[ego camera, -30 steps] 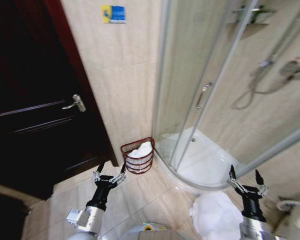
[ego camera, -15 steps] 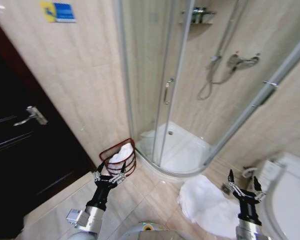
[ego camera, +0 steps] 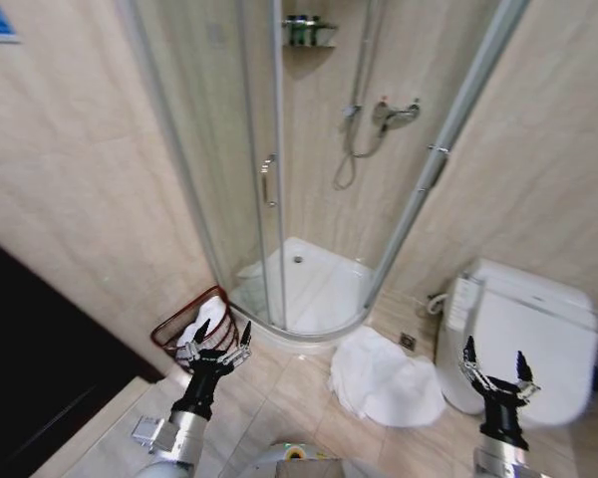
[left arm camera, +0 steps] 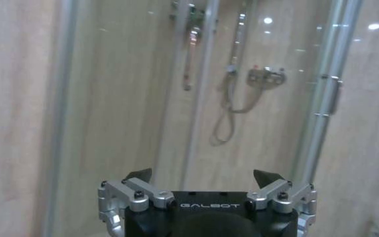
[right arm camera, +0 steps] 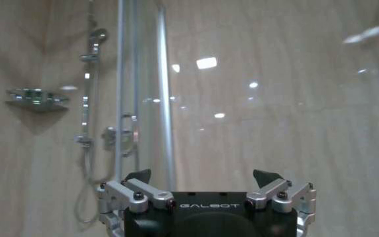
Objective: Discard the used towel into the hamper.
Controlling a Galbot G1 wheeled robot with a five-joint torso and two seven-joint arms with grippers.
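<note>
A white towel [ego camera: 382,381] lies crumpled on the tiled floor, between the shower base and the toilet. The hamper [ego camera: 184,327], a small dark red wire basket with white cloth inside, stands on the floor by the wall at the left. In the head view my left gripper [ego camera: 222,339] hangs open just in front of the hamper, holding nothing. My right gripper [ego camera: 495,358] is open and empty, raised to the right of the towel in front of the toilet. Both wrist views show open fingers [left arm camera: 138,174] [right arm camera: 138,175], the left pointed at the shower, the right at the bare wall to its right.
A curved glass shower enclosure [ego camera: 269,199] with a white base fills the middle. A white toilet [ego camera: 538,329] stands at the right. A dark door [ego camera: 30,368] is at the left edge. Tiled floor lies between my arms.
The whole head view has swung right: the door slid off to the left, the toilet came into view, and towel and hamper shifted left. Both grippers stayed open and held their pose.
</note>
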